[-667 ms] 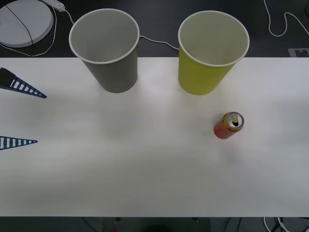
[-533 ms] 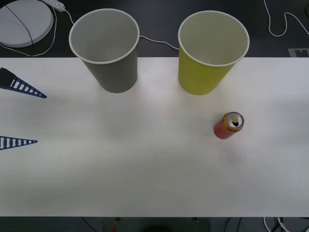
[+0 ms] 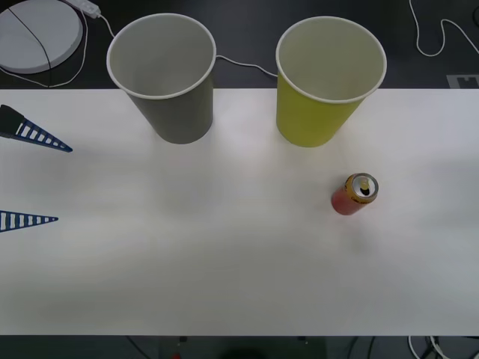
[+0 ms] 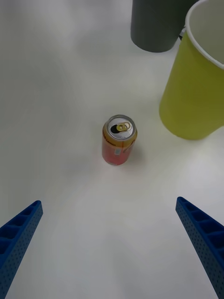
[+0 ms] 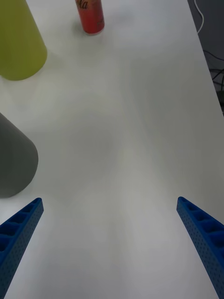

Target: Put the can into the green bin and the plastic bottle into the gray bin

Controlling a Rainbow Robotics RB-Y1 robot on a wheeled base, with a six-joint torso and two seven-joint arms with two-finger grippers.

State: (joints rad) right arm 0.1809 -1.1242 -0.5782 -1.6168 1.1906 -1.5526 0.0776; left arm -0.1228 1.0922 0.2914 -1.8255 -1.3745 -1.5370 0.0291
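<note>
The can (image 3: 355, 194) stands upright at right of centre in the front view, just below the green bin (image 3: 323, 105), well apart from the gray bin (image 3: 168, 90). The right gripper (image 4: 112, 243) faces it, fingers apart, and looks nearer. The left gripper (image 3: 34, 176) waits at the desk's (image 3: 224, 262) left edge, fingers apart.

This looks like a lab or test room rather than a home. A plain white table (image 3: 224, 262) stands over a dark floor, where white cables (image 3: 434, 37) trail loose, and a round white disc-shaped device (image 3: 37, 34) (what kind, I cannot tell) sits on the floor with a black cord across it. A white power strip (image 3: 88, 6) lies beside it.
</note>
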